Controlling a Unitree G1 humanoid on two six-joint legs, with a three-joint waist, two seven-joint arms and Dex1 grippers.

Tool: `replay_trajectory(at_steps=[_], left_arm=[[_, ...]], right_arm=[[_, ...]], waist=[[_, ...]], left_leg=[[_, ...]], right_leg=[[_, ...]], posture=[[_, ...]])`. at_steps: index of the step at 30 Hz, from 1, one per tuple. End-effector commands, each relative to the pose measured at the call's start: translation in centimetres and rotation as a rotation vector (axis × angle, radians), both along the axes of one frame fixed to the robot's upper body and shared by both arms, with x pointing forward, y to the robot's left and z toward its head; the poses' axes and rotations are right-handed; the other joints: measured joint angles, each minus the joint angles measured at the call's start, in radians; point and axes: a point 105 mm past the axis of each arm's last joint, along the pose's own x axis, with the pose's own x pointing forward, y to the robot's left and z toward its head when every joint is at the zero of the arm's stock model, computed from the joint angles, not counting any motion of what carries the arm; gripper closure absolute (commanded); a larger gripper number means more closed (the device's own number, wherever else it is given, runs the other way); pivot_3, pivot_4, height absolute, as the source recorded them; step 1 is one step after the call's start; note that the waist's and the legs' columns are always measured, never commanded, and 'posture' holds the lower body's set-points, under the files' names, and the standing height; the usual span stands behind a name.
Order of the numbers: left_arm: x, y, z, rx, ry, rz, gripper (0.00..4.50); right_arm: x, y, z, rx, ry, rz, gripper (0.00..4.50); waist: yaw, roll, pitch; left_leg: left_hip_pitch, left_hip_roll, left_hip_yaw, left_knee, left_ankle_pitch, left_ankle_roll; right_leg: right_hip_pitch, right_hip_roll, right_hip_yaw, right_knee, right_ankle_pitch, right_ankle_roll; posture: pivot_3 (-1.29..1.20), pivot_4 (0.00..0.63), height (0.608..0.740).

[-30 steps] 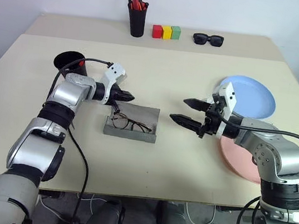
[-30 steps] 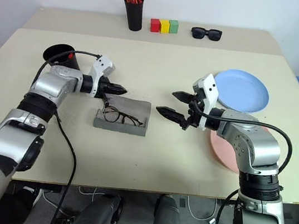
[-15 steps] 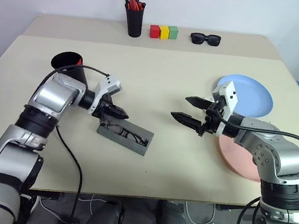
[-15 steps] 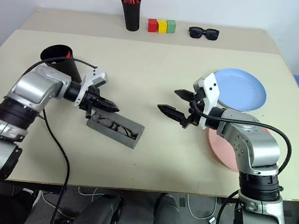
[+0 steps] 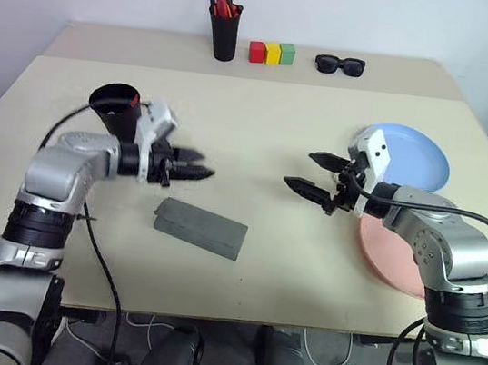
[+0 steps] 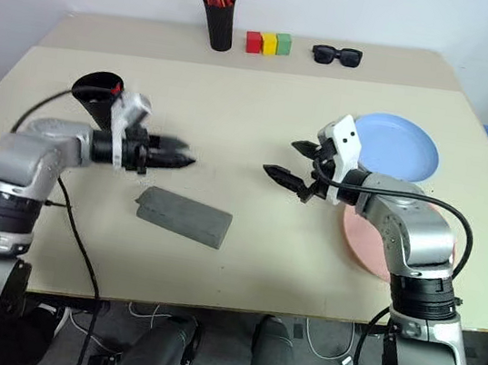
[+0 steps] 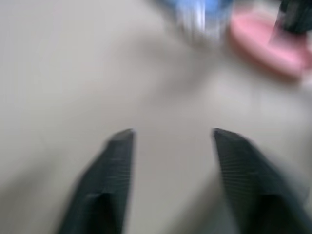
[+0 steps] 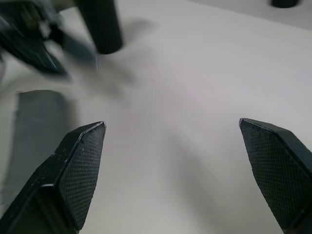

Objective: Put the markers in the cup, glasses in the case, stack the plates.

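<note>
The grey case (image 5: 199, 226) lies shut on the table, slanted, and the glasses are hidden. My left gripper (image 5: 196, 163) hovers just above and behind the case, open and empty, its fingers (image 7: 114, 165) spread apart. The black cup (image 5: 114, 101) stands behind that arm, with a bit of red at its rim; the markers are otherwise hidden. My right gripper (image 5: 301, 170) hangs open over the table's middle, holding nothing. To its right the light blue plate (image 5: 413, 157) lies flat, and the pink plate (image 5: 393, 260) lies nearer, partly under my right arm.
Along the far edge stand a black pen holder (image 5: 223, 28) with orange-red pens, three coloured blocks (image 5: 272, 53) and black sunglasses (image 5: 340, 65). The table's front edge runs well below the case.
The case's lid has come down over the glasses, and the case has swung round to a slant. My left gripper has opened and drawn up and back from it. The right arm has barely moved.
</note>
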Motion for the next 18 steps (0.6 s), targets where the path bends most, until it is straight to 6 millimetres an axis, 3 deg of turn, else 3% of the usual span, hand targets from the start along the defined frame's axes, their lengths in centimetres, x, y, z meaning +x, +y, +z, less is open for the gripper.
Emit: replay_trajectory(at_steps=[1, 2, 5, 7, 12, 18], left_arm=[[-0.2, 1.0, 2.6, -0.107, -0.084, -0.011, 0.30], [-0.4, 1.0, 2.7, -0.112, -0.101, -0.033, 0.10], [-1.8, 0.6, 3.2, -0.181, -0.095, -0.134, 0.10], [-2.6, 0.2, 3.2, -0.207, -0.077, -0.189, 0.10], [-4.6, -0.2, 2.8, -0.243, -0.025, -0.322, 0.10], [-5.3, -0.7, 2.1, -0.244, -0.051, -0.389, 0.10]], right_arm=[[0.2, -3.2, 2.2, -0.001, -0.051, -0.120, 0.00], [0.0, -4.1, 2.2, -0.013, -0.030, -0.153, 0.00], [-0.8, -8.0, 1.3, -0.082, 0.038, -0.294, 0.00], [-1.8, -9.4, 0.7, -0.120, 0.093, -0.340, 0.00], [-7.1, -9.7, -0.7, -0.226, 0.243, -0.263, 0.00], [-10.1, -10.0, -2.6, -0.300, 0.299, -0.289, 0.00]], waist=[[-0.001, 0.000, 0.000], [-0.002, 0.000, 0.000], [0.000, 0.000, 0.000], [0.003, 0.000, 0.000], [-0.002, 0.000, 0.000], [0.002, 0.000, 0.000]], left_leg=[[0.000, 0.000, 0.000, 0.000, 0.000, 0.000], [0.000, 0.000, 0.001, 0.000, 0.000, 0.000], [0.000, 0.000, 0.001, 0.000, 0.000, 0.001], [-0.001, 0.000, 0.001, 0.000, -0.001, 0.001], [-0.001, 0.000, 0.001, 0.000, -0.001, 0.001], [0.002, 0.002, 0.004, 0.001, -0.001, 0.002]], right_leg=[[0.000, 0.000, 0.000, 0.000, 0.000, 0.000], [0.000, 0.000, 0.000, -0.001, 0.000, 0.000], [0.000, 0.000, 0.000, -0.001, 0.000, 0.000], [0.000, 0.000, 0.000, -0.002, 0.000, 0.000], [0.000, 0.000, 0.000, -0.002, 0.000, 0.000], [0.004, 0.000, 0.001, -0.004, 0.000, 0.001]], posture=[[0.00, 0.150, 0.740], [0.00, 0.150, 0.740], [0.00, 0.150, 0.740], [0.00, 0.150, 0.740], [0.00, 0.150, 0.740], [0.00, 0.150, 0.740]])
